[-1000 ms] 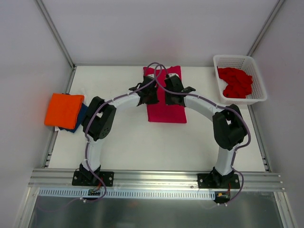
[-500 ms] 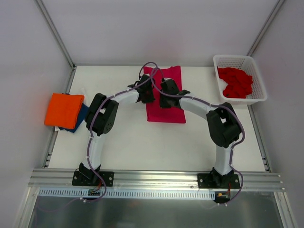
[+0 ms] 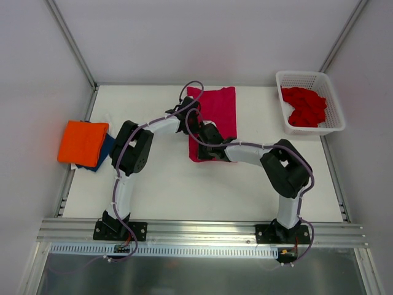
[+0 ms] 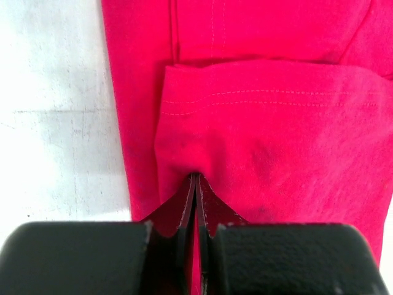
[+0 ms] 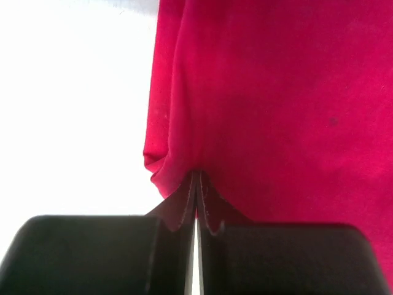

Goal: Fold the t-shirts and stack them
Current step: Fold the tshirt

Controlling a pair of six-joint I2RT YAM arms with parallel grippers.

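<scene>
My left gripper (image 4: 195,183) and right gripper (image 5: 196,179) are both clamped tight on the crimson-pink t-shirt's (image 3: 220,109) left side, midway along the table's (image 3: 166,181) far edge.

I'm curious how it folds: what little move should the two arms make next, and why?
Probably finish laying the pinched edge down together, then open and let go. The left fingers and right fingers are both shut on the same long edge of the crimson-pink t-shirt, which is spread on the table.
</scene>
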